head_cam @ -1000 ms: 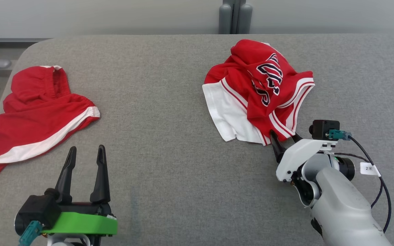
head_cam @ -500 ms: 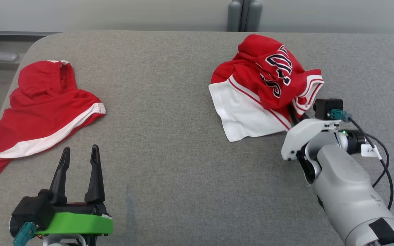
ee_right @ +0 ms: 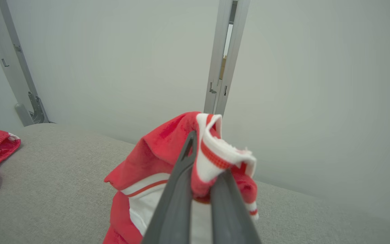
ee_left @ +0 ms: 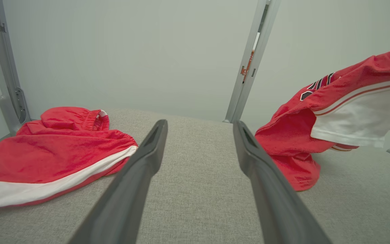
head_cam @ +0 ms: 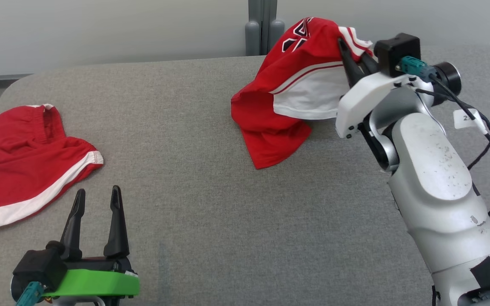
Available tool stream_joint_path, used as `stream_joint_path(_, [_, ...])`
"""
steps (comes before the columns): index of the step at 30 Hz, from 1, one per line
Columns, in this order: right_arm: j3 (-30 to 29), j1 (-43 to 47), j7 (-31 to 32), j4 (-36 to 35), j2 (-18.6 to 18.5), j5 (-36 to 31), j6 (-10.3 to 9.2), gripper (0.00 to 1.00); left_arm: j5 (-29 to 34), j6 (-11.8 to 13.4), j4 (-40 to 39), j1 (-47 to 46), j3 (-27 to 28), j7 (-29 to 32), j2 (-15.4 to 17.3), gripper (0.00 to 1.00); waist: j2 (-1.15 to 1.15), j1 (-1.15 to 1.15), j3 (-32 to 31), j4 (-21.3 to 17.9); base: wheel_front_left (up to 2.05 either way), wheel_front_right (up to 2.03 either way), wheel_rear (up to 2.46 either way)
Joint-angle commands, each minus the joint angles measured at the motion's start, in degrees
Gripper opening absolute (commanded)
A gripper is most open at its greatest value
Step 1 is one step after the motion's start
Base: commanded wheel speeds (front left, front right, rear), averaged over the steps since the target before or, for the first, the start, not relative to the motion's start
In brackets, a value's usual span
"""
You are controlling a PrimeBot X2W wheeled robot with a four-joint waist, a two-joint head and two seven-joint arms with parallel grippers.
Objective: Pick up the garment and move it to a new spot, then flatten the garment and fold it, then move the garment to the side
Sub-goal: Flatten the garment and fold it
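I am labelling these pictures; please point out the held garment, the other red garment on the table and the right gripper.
held garment (head_cam: 270, 131): head view, hanging red lower part.
other red garment (head_cam: 24, 161): head view, red cloth above white stripe.
right gripper (head_cam: 350, 50): head view, midway between fingertips, at pinched cloth.

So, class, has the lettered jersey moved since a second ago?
Yes. The jersey has risen off the grey table, hanging from the right claw.
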Motion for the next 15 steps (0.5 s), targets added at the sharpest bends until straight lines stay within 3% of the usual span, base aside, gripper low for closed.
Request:
stream_joint_path(1, [2.4,-0.8,1.6,-2.6,-0.4,1.2,-0.02,0.00,-0.6,-0.3,-0.2,0.6,0.0,0.0,-0.1,1.00,0.00,0.00,-0.4,-0.4,0.00,0.00,0.00])
stream_joint_path(6, [6.3,-1.9,7.0,-7.4,-2.2,5.9,-0.05,0.00,-0.4,-0.3,0.1,0.3,-0.8,0.0,0.0,1.00,0.00,0.00,-1.0,0.6,0.00,0.00,0.00])
stream_joint_path(15, [-3.9,12.1,22.5,-14.7,-8.8,9.2,-0.05,0.00,-0.9,-0.3,0.1,1.3,-1.7,0.0,0.2,1.00,0.00,0.00,-1.2,1.9,0.00,0.00,0.00])
